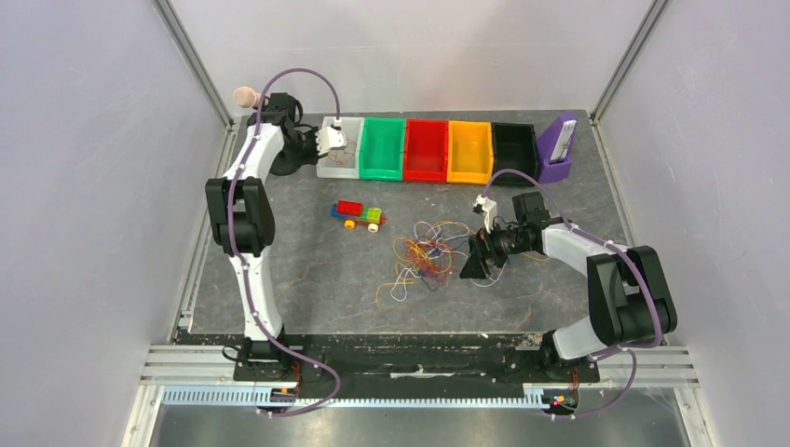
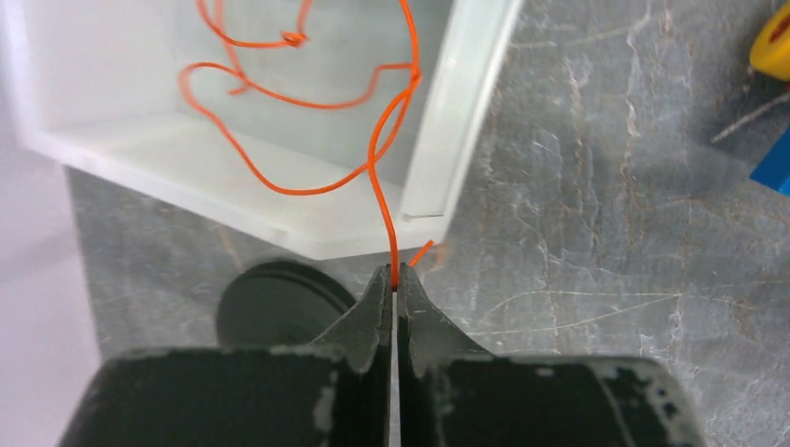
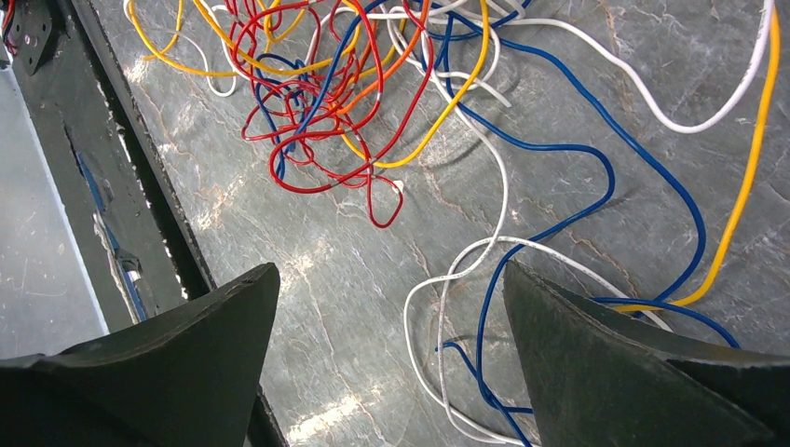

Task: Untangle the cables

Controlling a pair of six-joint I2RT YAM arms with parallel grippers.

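- The left pincer (image 2: pixel 396 279) is pressed together, pinching an orange cable (image 2: pixel 373 158) right at its tips; a short end of that cable sticks out just beside the tips.
- From the tips the orange cable rises over the near corner of a white bin (image 2: pixel 447 121) and lies in loose loops inside it, just ahead of the left pincer.
- A toy car of coloured blocks (image 1: pixel 359 214) stands on the table (image 1: pixel 307 279), between the two pincers and apart from both.
- The tangle of cables (image 1: pixel 429 253) lies on the table, well apart from the left pincer and just in front of the right one: red, yellow, orange, white and blue strands knotted together.
- The right pincer (image 3: pixel 389 268) is spread wide and low over the table, holding nothing.
- The dense red and yellow part of the tangle sits beyond its tips.
- Loose white and blue strands trail back into the gap between its fingers (image 3: pixel 596 363), and one blue and one yellow strand run up against one finger; whether they touch it I cannot tell.
- Beyond the right pincer, green (image 1: pixel 382 149), red (image 1: pixel 426 151), yellow (image 1: pixel 469 152) and black bins (image 1: pixel 512 149) stand in a row beside the white one.
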